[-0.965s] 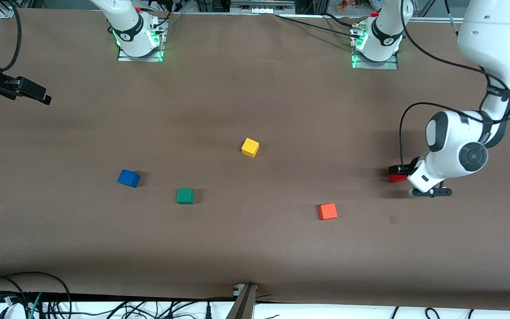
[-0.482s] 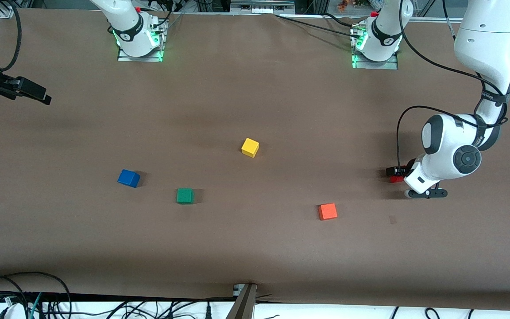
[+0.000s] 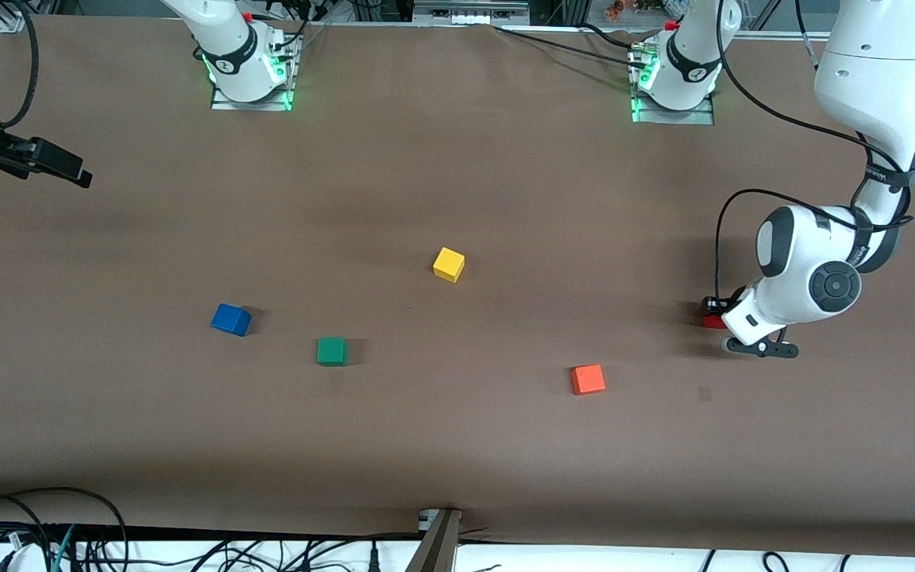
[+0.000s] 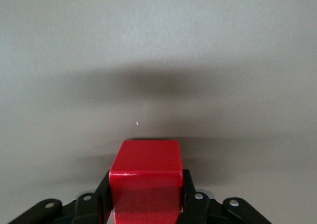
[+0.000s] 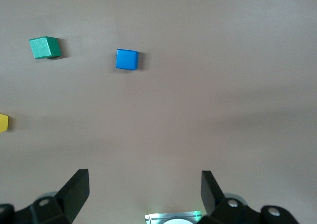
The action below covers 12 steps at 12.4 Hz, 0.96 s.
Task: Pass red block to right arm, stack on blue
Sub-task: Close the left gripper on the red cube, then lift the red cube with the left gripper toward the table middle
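Fingers of your left gripper (image 4: 144,204) are pinching the red block (image 4: 145,180) from both sides, low at the table (image 3: 457,183) surface near the left arm's end. In the front view the red block (image 3: 713,320) shows only as a sliver beside the white wrist, so you cannot tell whether it rests on the table.

Your right gripper (image 5: 144,192) waits with its fingers spread wide and nothing between them, up over the right arm's end of the table; the front view catches it at the frame edge (image 3: 44,163).

The blue cube (image 3: 231,319) sits toward the right arm's end, with the green cube (image 3: 332,350) beside it and slightly nearer the front camera. The yellow cube (image 3: 449,264) lies near the table's middle, farther from that camera. The orange cube (image 3: 588,379) lies between the green cube and the red block, nearer the camera than either.

Bare brown surface runs between all the cubes; each stands well apart from its neighbours.
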Motion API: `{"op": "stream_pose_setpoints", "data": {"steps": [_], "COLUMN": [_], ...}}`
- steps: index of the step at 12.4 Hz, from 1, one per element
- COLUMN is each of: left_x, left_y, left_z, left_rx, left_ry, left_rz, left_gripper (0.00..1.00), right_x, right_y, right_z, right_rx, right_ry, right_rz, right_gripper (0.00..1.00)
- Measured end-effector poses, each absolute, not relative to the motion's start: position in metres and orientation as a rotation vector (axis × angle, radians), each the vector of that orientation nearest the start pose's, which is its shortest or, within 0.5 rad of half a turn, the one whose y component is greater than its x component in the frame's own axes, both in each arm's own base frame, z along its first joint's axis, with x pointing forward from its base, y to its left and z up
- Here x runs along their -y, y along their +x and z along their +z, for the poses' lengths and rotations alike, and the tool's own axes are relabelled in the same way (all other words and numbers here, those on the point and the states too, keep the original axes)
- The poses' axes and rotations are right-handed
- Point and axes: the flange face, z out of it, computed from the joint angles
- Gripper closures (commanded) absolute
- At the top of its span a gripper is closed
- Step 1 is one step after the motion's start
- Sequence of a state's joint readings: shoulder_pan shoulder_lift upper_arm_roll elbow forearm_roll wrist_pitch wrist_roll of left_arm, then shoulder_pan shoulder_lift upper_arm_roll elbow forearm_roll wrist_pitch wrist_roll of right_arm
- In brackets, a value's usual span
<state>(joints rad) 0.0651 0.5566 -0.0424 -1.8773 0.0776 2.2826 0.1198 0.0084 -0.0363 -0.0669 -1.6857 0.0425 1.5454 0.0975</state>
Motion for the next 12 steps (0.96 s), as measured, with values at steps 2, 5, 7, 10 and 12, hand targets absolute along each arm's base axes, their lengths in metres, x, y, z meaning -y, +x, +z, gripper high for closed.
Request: {"op": "stream_pose_setpoints", "data": {"steps": [2,5,7,10,12], "left_x": [-0.014,0.025,0.083,0.169,0.223], "left_y": [0.636,0.665,0.670,0.670,0.661], "left_z": [0.222,0.273,0.298,0.339,0.366], "left_rx": [-0.393,-0.647,-0.752,-0.898,-1.079], "left_ry": [-3.095,-3.101,-3.166,-3.314,-3.399], "left_rz": [0.203,0.142,0.078,-0.052,-0.135], "left_gripper": [1.00,1.00,1.00,1.00,1.00], "right_x": [0.027,0.027,0.027,0.027,0.026], "right_y": [0.536,0.536,0.536,0.536,0.536], "right_z": [0.588,0.588,0.588,0.588,0.588], "right_rx": [-0.243,-0.243,-0.243,-0.242,-0.238], "right_ry": [-3.085,-3.085,-3.085,-3.085,-3.085], "right_rz": [0.162,0.162,0.162,0.162,0.170], "right_gripper": [0.00,0.00,0.00,0.00,0.00]}}
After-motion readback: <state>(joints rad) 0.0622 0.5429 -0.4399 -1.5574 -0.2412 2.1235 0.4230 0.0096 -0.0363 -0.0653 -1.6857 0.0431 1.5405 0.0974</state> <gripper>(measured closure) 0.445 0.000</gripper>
